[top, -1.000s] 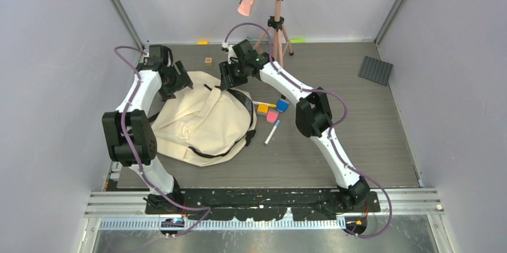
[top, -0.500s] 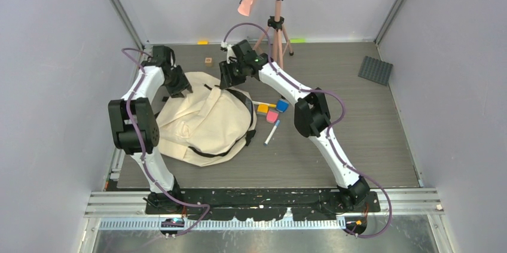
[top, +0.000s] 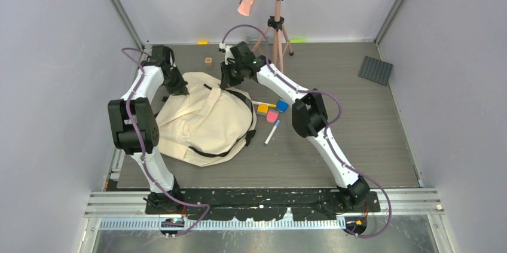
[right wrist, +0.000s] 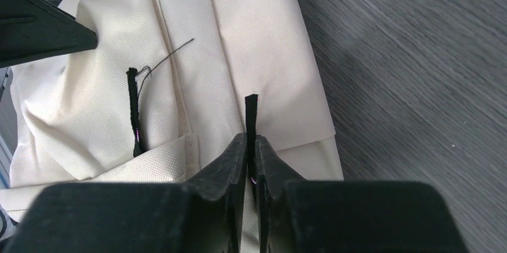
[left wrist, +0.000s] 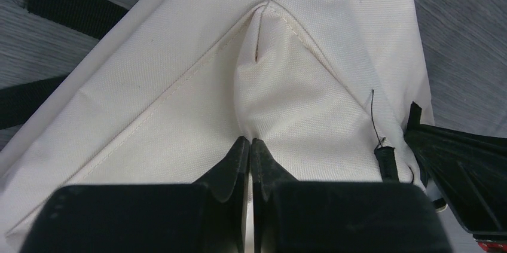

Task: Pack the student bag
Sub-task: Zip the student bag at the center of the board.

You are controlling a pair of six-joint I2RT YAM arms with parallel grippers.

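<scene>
Student bag (top: 203,122): lies flat on the counter (top: 335,103), left of centre, between my two arms. Cream canvas, with black straps running across its right and near sides.

Left claw (top: 179,88): at the bag's far-left corner. In the left wrist view, the left claw (left wrist: 250,145) is clenched on a raised fold of canvas. The fingers meet with cloth pinched between them, and the student bag (left wrist: 197,85) peaks into a stitched ridge just beyond the tips.

Right claw (top: 227,81): at the bag's far edge, right of the left claw. In the right wrist view, the right claw (right wrist: 251,142) is clenched on a thin black tab (right wrist: 251,112), which stands up from between the fingertips. A second black tab (right wrist: 133,109) with a loose thread sits to its left on the student bag (right wrist: 239,43).

Just right of the bag, loose on the counter:
- yellow block (top: 262,109)
- blue block (top: 282,106)
- pink block (top: 272,116)
- marker pen (top: 271,133), nearer my bases

Farther out:
- small wooden cube (top: 208,60), beyond the bag
- tripod (top: 276,31), at the far edge
- dark grey studded pad (top: 375,70), far right corner
</scene>
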